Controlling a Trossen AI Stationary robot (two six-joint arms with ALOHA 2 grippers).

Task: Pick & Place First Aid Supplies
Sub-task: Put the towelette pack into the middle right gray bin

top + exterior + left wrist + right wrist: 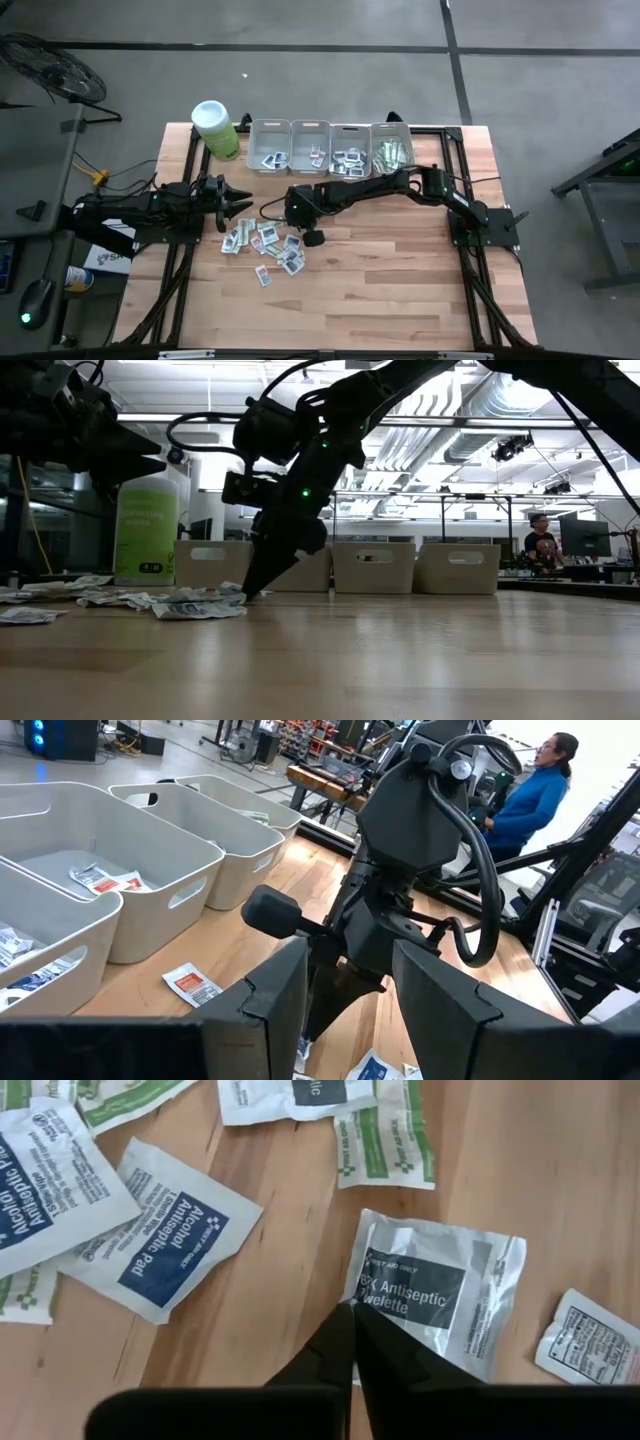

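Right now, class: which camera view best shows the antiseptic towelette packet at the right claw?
The right wrist view: the towelette packet is large in it, label legible, the shut right claw at its edge. The high view shows only tiny packets; the low view, a flat pile; the left wrist view hides it.

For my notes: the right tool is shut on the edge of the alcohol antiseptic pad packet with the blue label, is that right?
Not quite. The right tool is shut, but on the edge of the antiseptic towelette packet with the dark label; the blue-labelled alcohol pad lies apart, untouched. The right wrist view shows it.
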